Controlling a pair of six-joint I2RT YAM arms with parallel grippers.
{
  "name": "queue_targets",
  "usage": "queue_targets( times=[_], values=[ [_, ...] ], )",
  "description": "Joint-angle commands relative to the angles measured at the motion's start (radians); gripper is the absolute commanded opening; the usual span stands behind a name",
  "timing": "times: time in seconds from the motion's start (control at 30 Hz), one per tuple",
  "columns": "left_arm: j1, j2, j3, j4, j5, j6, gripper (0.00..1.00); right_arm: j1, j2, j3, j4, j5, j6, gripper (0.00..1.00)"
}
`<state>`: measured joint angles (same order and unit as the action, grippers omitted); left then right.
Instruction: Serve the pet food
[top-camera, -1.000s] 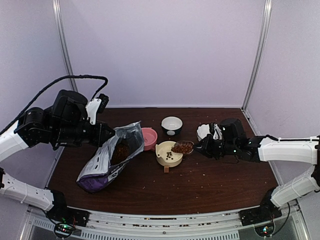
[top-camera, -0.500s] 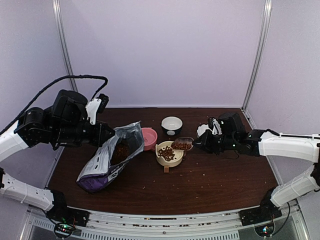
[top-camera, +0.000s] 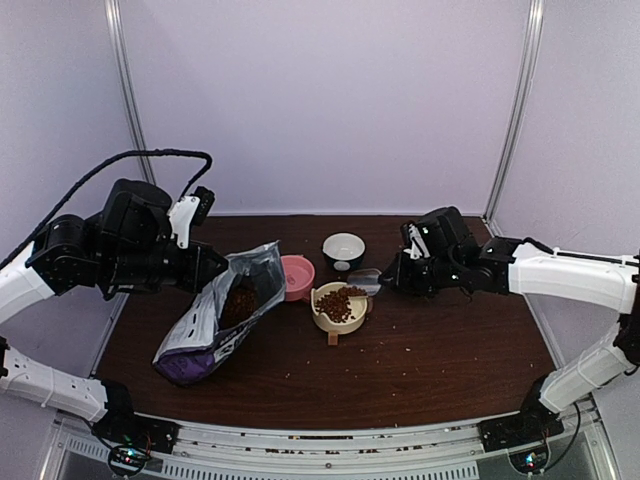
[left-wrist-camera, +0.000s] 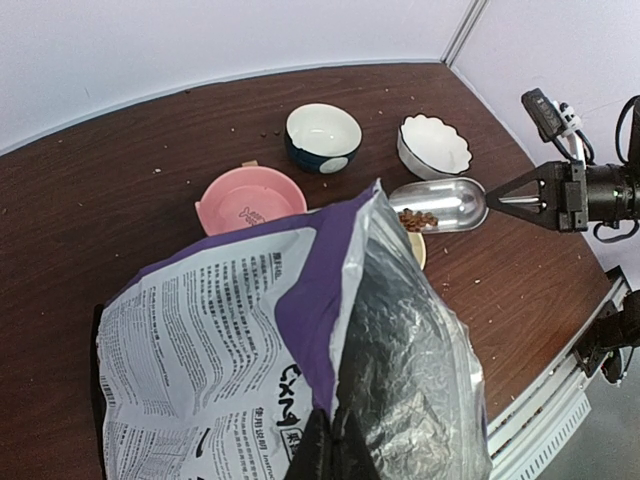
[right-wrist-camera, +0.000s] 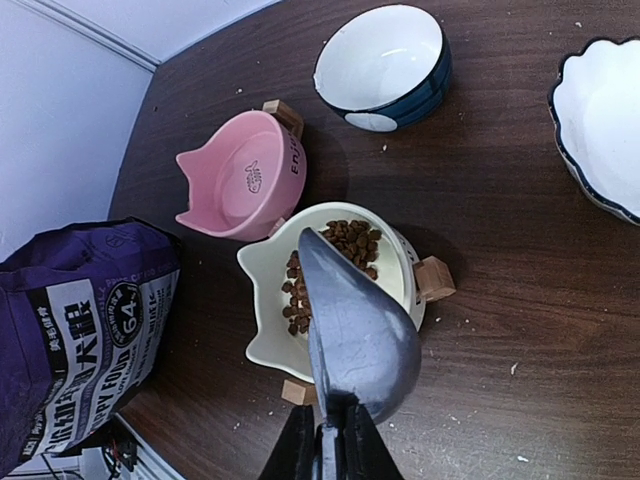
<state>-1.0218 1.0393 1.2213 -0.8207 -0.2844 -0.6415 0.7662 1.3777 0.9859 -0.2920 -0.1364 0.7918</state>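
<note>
Our right tool (right-wrist-camera: 330, 447) (nearer arm) grips the scoop (right-wrist-camera: 355, 335), pointing left over pet food (right-wrist-camera: 348, 240) in the cream bowl (right-wrist-camera: 262, 320).

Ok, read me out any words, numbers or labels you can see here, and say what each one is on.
"PUPPY FOOD": on the front of the purple bag, running sideways.
"64": in a round badge on the same bag.
Pink bowl: short lettering on its side, too blurred to read.
Bag's back panel: fine print, too small to read.
</note>
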Motion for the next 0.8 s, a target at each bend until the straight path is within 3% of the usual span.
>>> queue_targets(
  times=[0.0,0.3,0.5,0.6,0.77],
  values=[
    [0.008,-0.024,0.009,0.084,-0.018,0.004,0.00,0.042,0.037,0.086,-0.111,0.102,-0.090,0.00],
    [0.007,-0.027,0.004,0.084,-0.015,0.003,0.00,0.115,0.093,0.195,-0.226,0.237,-0.167,0.00],
    [0.008,-0.025,0.002,0.104,-0.001,0.017,0.00,0.144,0.003,0.211,-0.252,0.319,-0.199,0.00],
    [0.007,-0.026,-0.003,0.129,0.022,0.030,0.00,0.146,-0.101,0.200,-0.207,0.228,-0.202,0.00],
    [0.007,-0.017,-0.002,0.152,0.044,0.043,0.00,0.172,-0.266,0.136,-0.013,-0.064,-0.156,0.00]
  ],
)
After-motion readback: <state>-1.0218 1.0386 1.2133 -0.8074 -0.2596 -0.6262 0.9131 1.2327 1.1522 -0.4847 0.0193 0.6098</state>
